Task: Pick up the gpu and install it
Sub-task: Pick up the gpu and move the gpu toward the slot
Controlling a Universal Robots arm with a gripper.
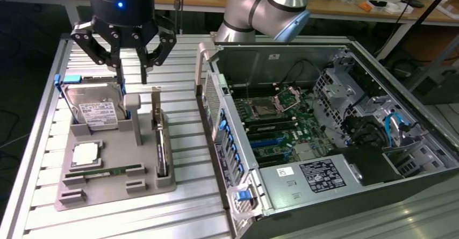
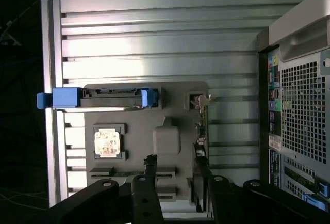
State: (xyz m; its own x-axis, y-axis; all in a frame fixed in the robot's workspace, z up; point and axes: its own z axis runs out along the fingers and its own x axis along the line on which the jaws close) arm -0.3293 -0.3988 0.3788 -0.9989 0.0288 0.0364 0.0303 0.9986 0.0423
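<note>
Listener: Pincer (image 1: 129,62) first: what is it doing?

Describer: It is hanging released, its fingers spreading apart and gripping nothing, in the upper left of the exterior view, above a grey tray (image 1: 100,192) lying on the tabletop (image 1: 179,212).

Listener: And the gpu?

Describer: The gpu (image 1: 160,142) is standing on edge in a slot along the tray's right side, left of centre, below the pincer and apart from it. An open computer case (image 1: 323,131) is sitting at the right.

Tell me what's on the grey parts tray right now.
On the grey tray: hard drive in a blue caddy, CPU, green memory stick, and the gpu standing on edge in its slot. The slot covers the gpu's lower edge. Gripper hangs above, fingers open.
</note>
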